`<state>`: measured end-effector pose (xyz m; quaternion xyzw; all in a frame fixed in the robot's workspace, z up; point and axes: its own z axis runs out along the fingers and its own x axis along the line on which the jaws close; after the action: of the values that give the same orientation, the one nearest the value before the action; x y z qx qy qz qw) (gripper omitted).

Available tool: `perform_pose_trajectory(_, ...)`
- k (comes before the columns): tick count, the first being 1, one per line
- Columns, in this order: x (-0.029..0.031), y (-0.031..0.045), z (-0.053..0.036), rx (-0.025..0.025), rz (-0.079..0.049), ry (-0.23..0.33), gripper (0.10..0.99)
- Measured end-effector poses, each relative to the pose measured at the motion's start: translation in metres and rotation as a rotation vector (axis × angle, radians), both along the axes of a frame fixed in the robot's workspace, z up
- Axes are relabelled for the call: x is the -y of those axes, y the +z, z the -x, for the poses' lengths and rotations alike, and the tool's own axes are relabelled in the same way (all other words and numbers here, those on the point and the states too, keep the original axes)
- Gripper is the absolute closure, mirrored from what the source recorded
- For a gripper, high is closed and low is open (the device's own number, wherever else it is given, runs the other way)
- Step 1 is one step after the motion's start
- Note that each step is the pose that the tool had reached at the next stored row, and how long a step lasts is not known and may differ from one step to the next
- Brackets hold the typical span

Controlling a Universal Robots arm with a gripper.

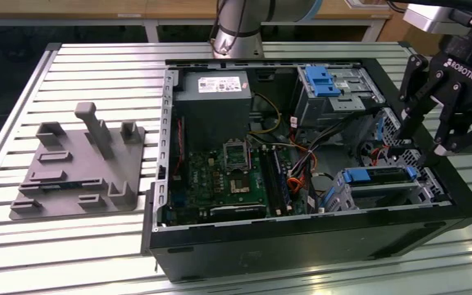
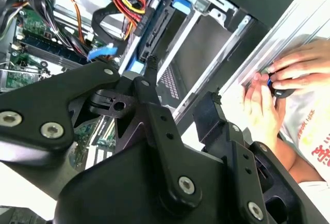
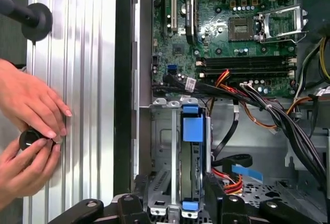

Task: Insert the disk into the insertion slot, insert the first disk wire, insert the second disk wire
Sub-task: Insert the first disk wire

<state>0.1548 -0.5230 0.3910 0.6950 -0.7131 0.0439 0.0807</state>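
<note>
The disk [image 1: 381, 175], a silver drive in a blue carrier, lies in the insertion slot [image 1: 388, 192], a bare metal cage at the case's corner on the exterior view's right. My gripper [image 1: 420, 152] hangs open just above it, a finger on each side and nothing between them. In the first wrist view the disk [image 3: 192, 131] runs lengthwise inside the insertion slot [image 3: 164, 141], and my gripper [image 3: 177, 189] straddles it. A loose black cable with a blue plug [image 3: 246, 173] and a red-yellow wire bundle [image 3: 227, 180] lie beside the cage. In the second wrist view my gripper [image 2: 181, 79] is over the disk [image 2: 183, 41].
A person's hands [image 3: 31, 131] work a small black knob on the slatted table beside the case wall [image 3: 124, 79]. The motherboard [image 1: 228, 178] covers part of the case floor. A larger bay with a blue latch [image 1: 326, 80] sits at the back. A grey fixture [image 1: 80, 166] stands on the exterior view's left.
</note>
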Motion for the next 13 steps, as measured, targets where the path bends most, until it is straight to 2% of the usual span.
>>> perform_pose_trajectory(4, -0.0069, -0.0008, -0.0043, 0.0, 0.001, 0.0, 0.529)
perform_pose_trajectory(13, -0.0303, -0.0034, -0.016, 0.0, 0.005, 0.0, 0.529)
